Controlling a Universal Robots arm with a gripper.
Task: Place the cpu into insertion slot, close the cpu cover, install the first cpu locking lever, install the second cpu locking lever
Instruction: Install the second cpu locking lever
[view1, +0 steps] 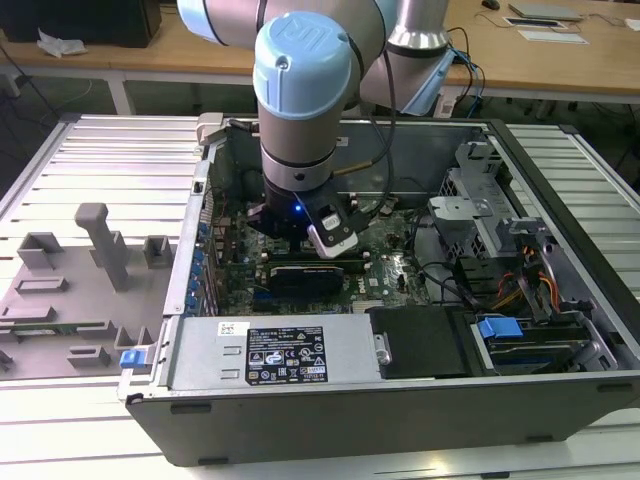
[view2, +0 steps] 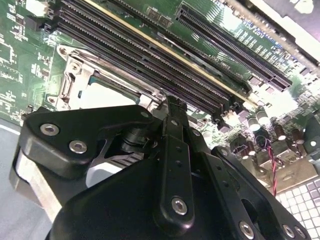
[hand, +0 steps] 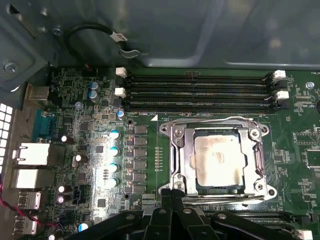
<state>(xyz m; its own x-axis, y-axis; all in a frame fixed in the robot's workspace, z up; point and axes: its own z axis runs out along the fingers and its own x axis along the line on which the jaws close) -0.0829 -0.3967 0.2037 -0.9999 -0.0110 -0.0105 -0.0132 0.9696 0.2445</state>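
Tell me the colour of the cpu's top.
Dull silver-grey metal cpu top, clearest in the first wrist view.

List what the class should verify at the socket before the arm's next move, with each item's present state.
1. Dull silver square cpu seated in the metal-rimmed insertion slot: ok.
2. Silver-grey windowed cpu cover lying down around the cpu: looks ok.
3. Cover locked down: cannot tell.
4. Black gripper close at the cover's edge: ok.
5. Gripper's contact with anything: cannot tell.
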